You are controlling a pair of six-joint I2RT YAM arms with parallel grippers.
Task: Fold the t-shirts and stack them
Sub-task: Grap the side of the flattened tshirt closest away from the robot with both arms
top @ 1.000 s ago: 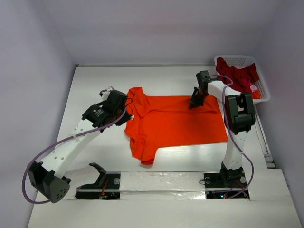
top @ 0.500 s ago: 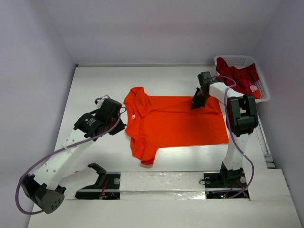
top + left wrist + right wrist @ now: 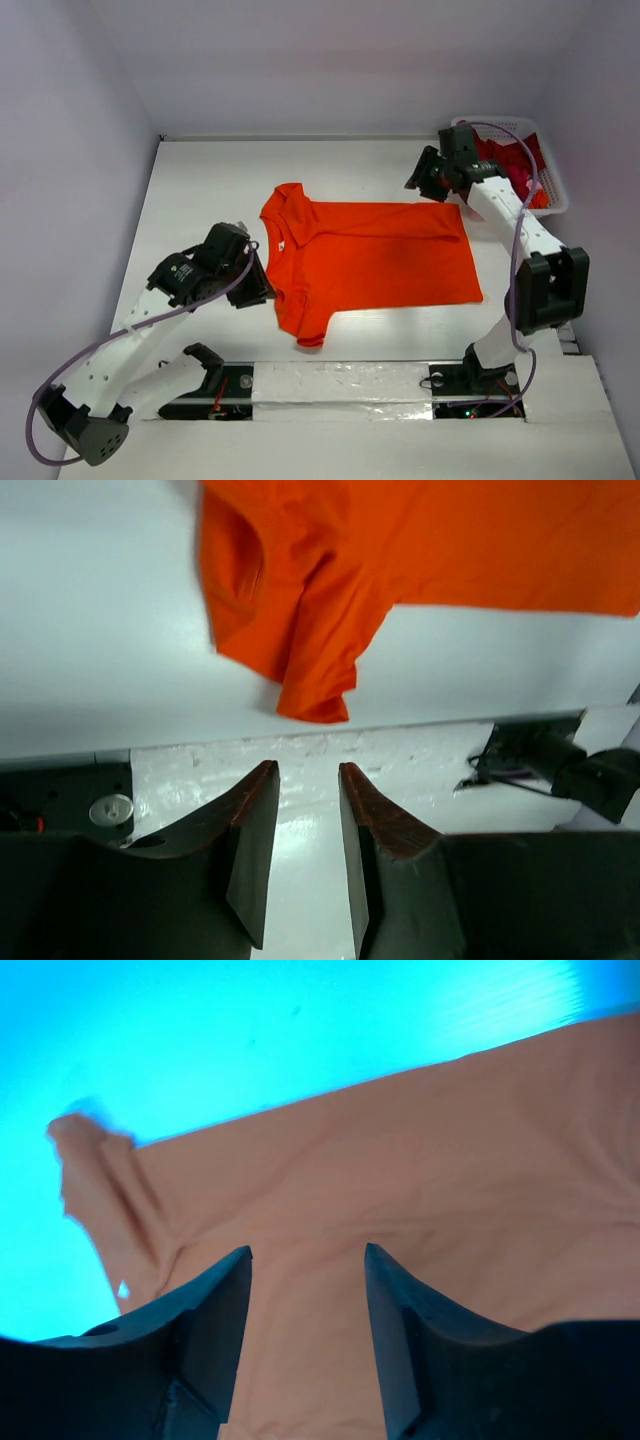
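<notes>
A bright orange t-shirt point(image 3: 380, 260) lies spread flat in the middle of the white table, collar to the left and one sleeve pointing at the near edge. My left gripper point(image 3: 262, 288) is open just left of that near sleeve. In the left wrist view the shirt point(image 3: 330, 570) lies beyond the left gripper point(image 3: 305, 780), whose narrow gap is empty. My right gripper point(image 3: 413, 183) hangs open above the shirt's far right corner. In the right wrist view the cloth point(image 3: 420, 1190) shows under the right gripper point(image 3: 307, 1260), untouched. Darker red t-shirts point(image 3: 510, 165) lie heaped in the basket.
A white lattice basket point(image 3: 497, 124) stands at the far right corner, close behind the right wrist. The white strip point(image 3: 340, 385) holding both arm bases runs along the near edge; the right arm's base point(image 3: 560, 765) shows in the left wrist view.
Both grippers have opened and let go of the orange shirt. The left arm drew back toward the near edge. The right gripper rose toward the basket.
</notes>
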